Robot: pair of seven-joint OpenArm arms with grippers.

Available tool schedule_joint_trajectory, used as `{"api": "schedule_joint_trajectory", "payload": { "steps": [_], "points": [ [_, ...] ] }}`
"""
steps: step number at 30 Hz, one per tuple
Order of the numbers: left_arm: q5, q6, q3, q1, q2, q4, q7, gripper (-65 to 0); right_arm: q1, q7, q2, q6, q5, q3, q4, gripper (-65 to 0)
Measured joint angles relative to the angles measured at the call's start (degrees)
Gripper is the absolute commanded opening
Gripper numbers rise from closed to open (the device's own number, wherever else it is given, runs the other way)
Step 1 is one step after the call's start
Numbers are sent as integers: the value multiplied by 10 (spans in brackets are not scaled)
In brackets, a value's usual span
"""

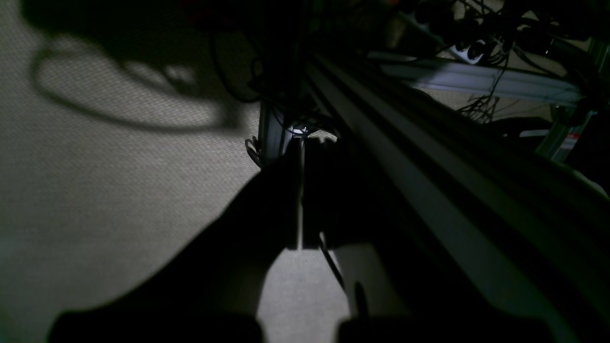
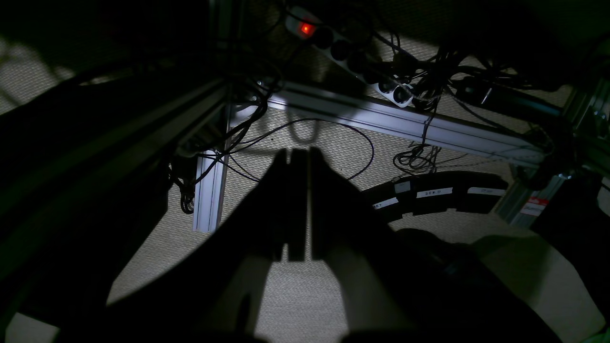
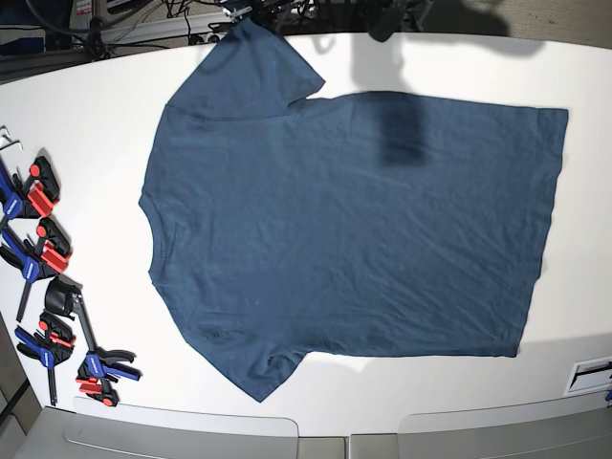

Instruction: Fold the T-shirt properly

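The dark navy-teal T-shirt (image 3: 354,229) lies spread flat on the white table (image 3: 86,124) in the base view. Its collar is at the left, its hem at the right, and one sleeve points to the far edge and one to the near edge. Neither gripper shows in the base view. The left gripper (image 1: 302,145) shows as a dark silhouette with its fingers pressed together, empty, hanging over carpet beside a table frame rail. The right gripper (image 2: 298,153) is also a dark silhouette with its fingers together, empty, above the floor. The shirt shows in neither wrist view.
Several blue and red clamps (image 3: 43,253) lie along the table's left edge. A white label (image 3: 588,373) sits at the lower right. Below the table are aluminium rails (image 2: 405,125), a power strip with a red light (image 2: 305,29), tangled cables (image 2: 417,157) and beige carpet (image 1: 95,190).
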Motion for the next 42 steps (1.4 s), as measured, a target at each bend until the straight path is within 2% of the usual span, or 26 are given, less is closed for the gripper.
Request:
{"api": "schedule_joint_trajectory", "payload": {
  "steps": [10, 32, 37, 42],
  "points": [
    [-4, -2, 0, 34, 0, 59, -3, -650, 0, 2, 0, 0, 0, 0, 0, -650],
    [-4, -2, 0, 36, 0, 59, -1, -650, 0, 2, 0, 0, 0, 0, 0, -650],
    [-4, -2, 0, 36, 0, 60, 12, -650, -1, 2, 7, 0, 0, 0, 1, -650],
    [-4, -7, 0, 41, -12, 61, 25, -650, -12, 3, 30, 0, 0, 0, 1, -650]
  ]
}}
